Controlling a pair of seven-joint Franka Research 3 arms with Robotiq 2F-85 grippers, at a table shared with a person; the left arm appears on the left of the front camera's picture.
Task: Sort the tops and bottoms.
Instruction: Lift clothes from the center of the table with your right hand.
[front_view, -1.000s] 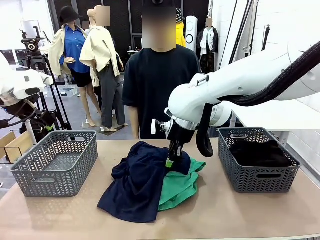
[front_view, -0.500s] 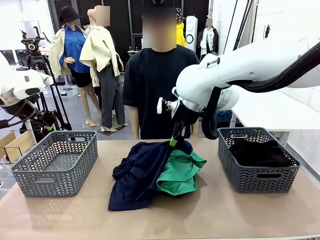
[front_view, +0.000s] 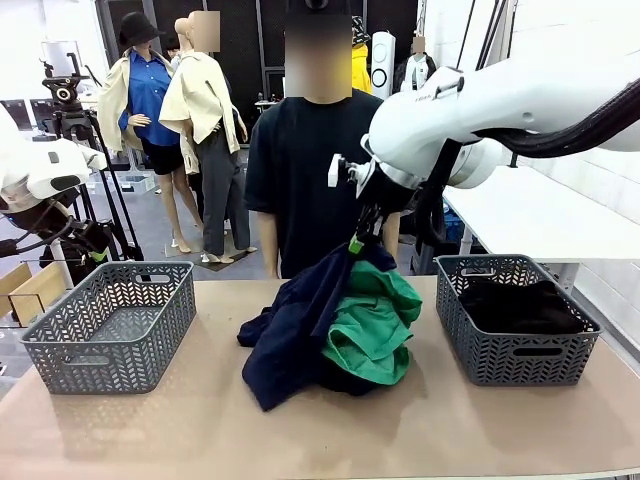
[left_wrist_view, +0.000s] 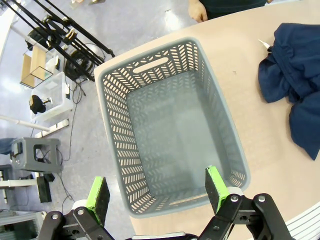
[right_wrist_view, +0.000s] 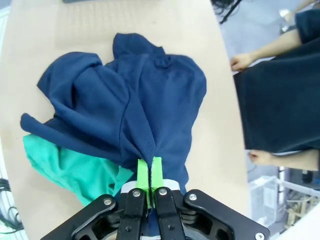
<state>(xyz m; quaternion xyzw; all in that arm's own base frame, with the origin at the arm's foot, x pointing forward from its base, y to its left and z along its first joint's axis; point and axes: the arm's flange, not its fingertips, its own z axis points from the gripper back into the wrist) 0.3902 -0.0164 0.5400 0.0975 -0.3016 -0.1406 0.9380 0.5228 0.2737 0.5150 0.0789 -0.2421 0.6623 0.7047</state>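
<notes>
Pile mid-table: navy garment (front_view: 290, 340) half lifted, hem on the table, green garment (front_view: 372, 325) bunched against it and partly raised with it. Right gripper (front_view: 357, 243) pinches a navy fold, fingers shut tight. Judgement: lift higher and slowly so the green drops free before carrying. Left gripper (left_wrist_view: 156, 190) hangs wide over the empty left basket (left_wrist_view: 150, 65). Right basket (front_view: 515, 362) holds dark clothes.

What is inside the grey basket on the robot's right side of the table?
The right basket holds black clothing. How many pieces lie there cannot be seen: the top layer and the basket wall cover the rest.
</notes>
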